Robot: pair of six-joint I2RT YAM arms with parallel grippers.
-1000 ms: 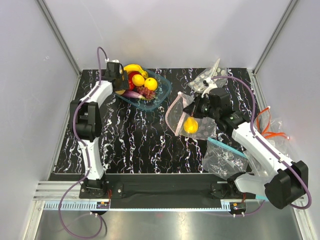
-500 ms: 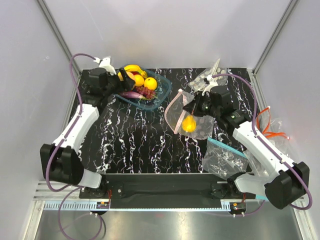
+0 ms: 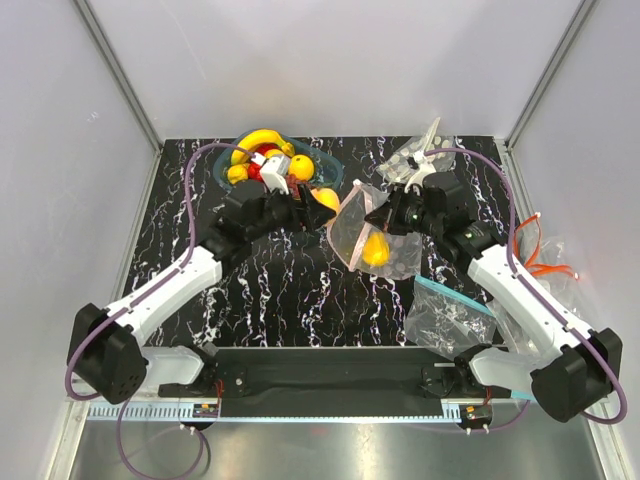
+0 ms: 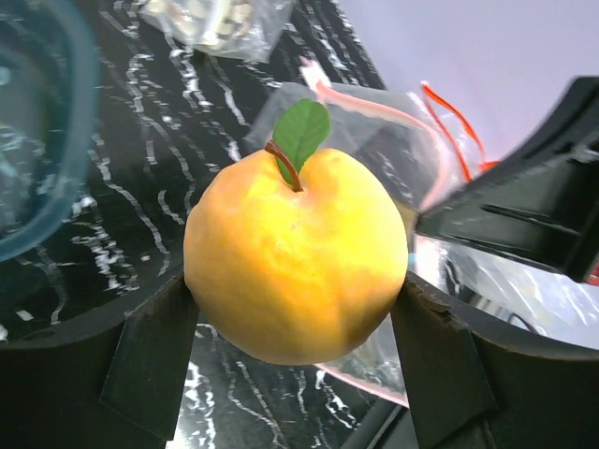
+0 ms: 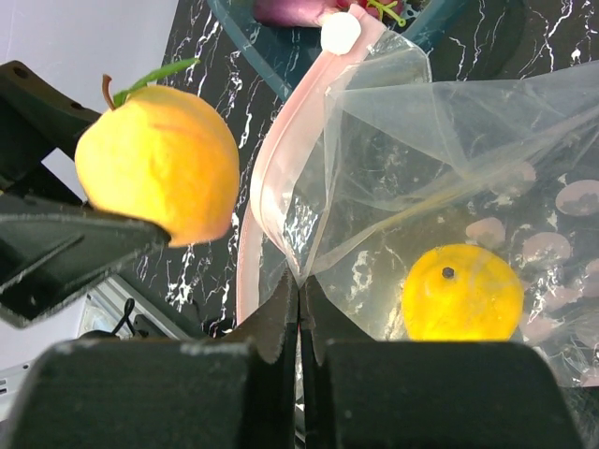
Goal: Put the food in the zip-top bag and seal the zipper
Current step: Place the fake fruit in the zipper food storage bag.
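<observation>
My left gripper (image 3: 318,202) (image 4: 297,323) is shut on a round orange-yellow fruit (image 4: 295,257) with a green leaf. It holds the fruit above the table just left of the zip-top bag's (image 3: 362,232) mouth. My right gripper (image 3: 396,217) (image 5: 299,290) is shut on the bag's upper edge and holds the mouth up and open. The pink zipper (image 5: 279,164) curves around that opening. One yellow fruit (image 5: 462,293) (image 3: 376,250) lies inside the bag. More food, a banana (image 3: 255,139) and an orange round (image 3: 302,167), sits in a teal bowl (image 4: 82,159) behind the left arm.
A second clear bag with a teal strip (image 3: 450,308) lies near the right arm's base. A small bag of pale pieces (image 3: 410,158) lies at the back right. Clear bags with orange strips lie at the table's right edge.
The left arm has swung from the bowl at the back left toward the bag, carrying the orange-yellow fruit. The right gripper has kept hold of the bag's edge.
</observation>
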